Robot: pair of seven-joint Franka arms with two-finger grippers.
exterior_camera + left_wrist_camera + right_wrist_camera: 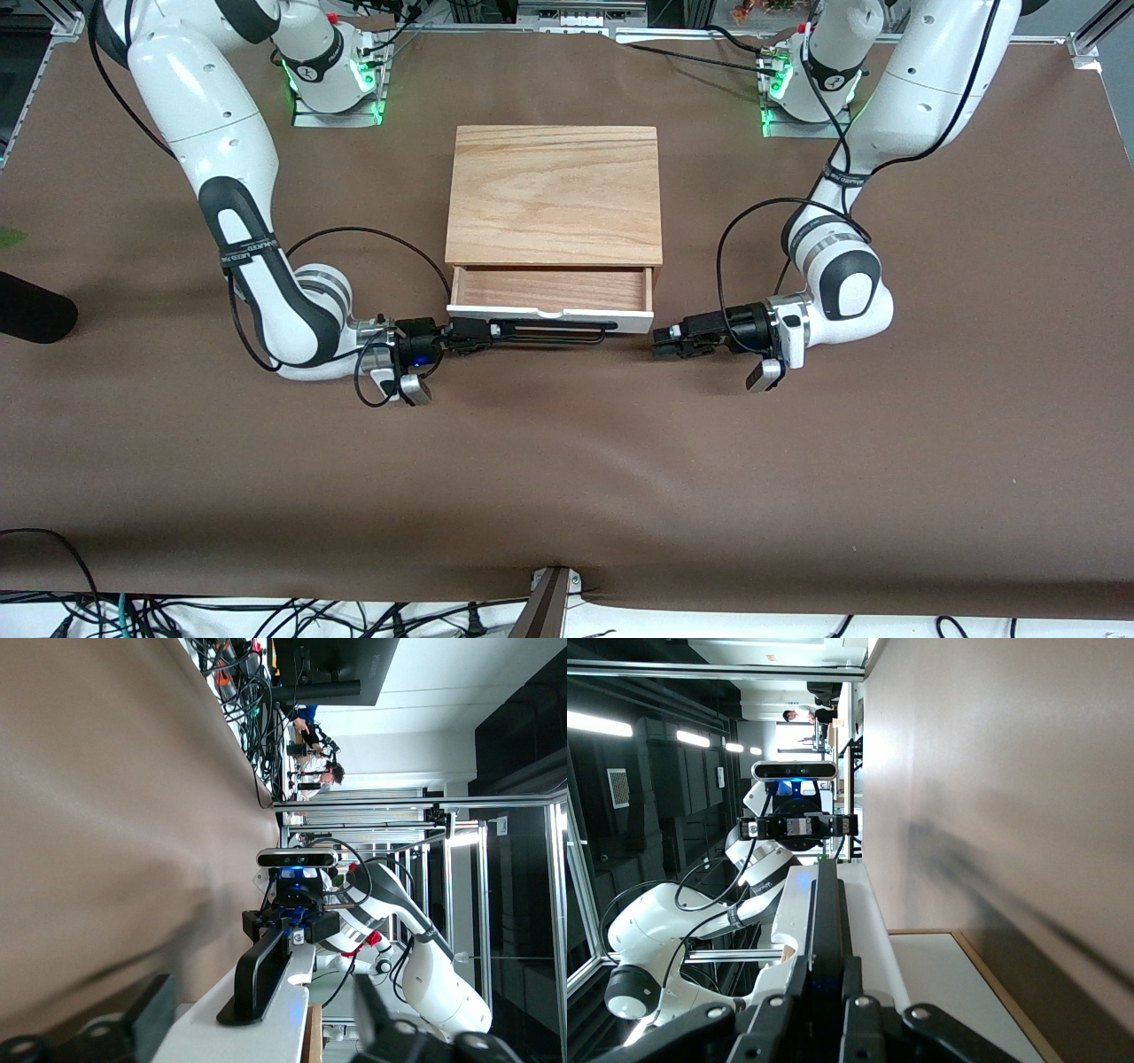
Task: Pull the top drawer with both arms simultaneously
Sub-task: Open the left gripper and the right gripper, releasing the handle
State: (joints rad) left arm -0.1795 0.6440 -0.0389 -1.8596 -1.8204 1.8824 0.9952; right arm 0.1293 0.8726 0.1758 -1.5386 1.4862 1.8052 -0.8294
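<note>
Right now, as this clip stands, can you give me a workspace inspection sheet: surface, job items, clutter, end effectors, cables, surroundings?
Surface: brown table covering, slightly creased.
Job's things: shallow top drawer with white front panel pulled partly out of the grained light-wood cabinet; its light-wood inside is empty; long thin black bar handle.
Clutter: nothing seen.
End effectors: right end effector shut on the bar handle at the right arm's end; left end effector open, just off the drawer's corner at the left arm's end, holding nothing.
Cables: black cables loop beside both wrists; more along the table edge nearest the front camera.
Surroundings: metal framing, monitors, people in the distance.
</note>
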